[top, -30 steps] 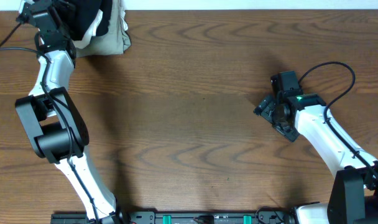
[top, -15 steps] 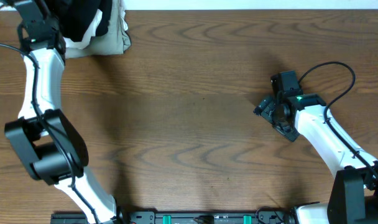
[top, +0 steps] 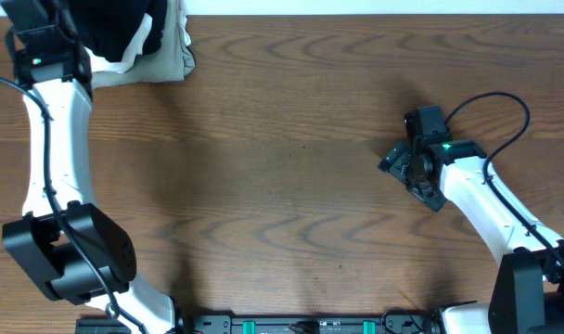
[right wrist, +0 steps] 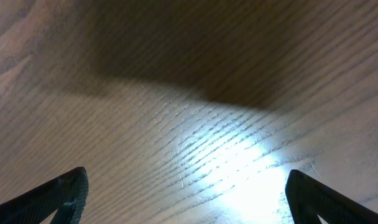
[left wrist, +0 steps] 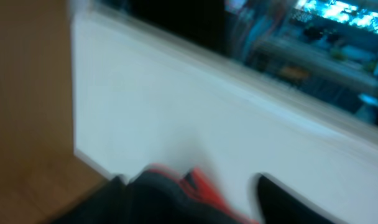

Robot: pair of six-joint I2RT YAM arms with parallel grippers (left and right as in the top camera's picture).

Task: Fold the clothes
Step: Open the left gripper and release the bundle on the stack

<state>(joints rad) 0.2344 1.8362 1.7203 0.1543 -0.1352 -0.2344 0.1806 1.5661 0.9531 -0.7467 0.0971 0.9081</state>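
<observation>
While right hand (top: 396, 165) gapes, left hand (left wrist: 189, 196) closes.

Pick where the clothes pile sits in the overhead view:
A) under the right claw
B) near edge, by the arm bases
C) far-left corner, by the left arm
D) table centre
C: the black garment is bunched at the far-left corner of the table, beside the left arm, while the right claw is over bare wood.
</observation>
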